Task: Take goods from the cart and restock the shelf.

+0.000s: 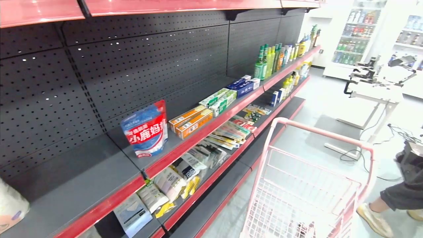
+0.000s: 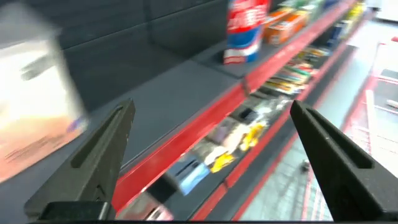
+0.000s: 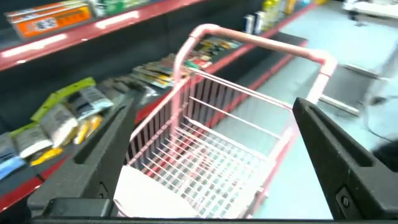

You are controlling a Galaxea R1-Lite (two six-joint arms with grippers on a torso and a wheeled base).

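The pink wire cart [image 1: 317,185] stands in the aisle to the right of the shelf [image 1: 198,134]. My right gripper [image 3: 217,155] hangs open above the cart basket [image 3: 205,149], nothing between its fingers. Something white [image 3: 152,196] lies in the basket. My left gripper [image 2: 211,149] is open and empty in front of the middle shelf board [image 2: 155,106], beside a white package [image 2: 34,106] that stands on that board. The same white package [image 1: 10,205] sits at the far left. Farther along the board a blue, red and white bag [image 1: 146,129] stands upright.
Orange boxes [image 1: 191,120], green-white boxes [image 1: 220,98], blue boxes [image 1: 246,86] and bottles [image 1: 271,59] line the shelf to the right. Flat packs [image 1: 172,185] fill the lower board. A person's leg [image 1: 386,201] is right of the cart; a white table [image 1: 376,92] stands behind.
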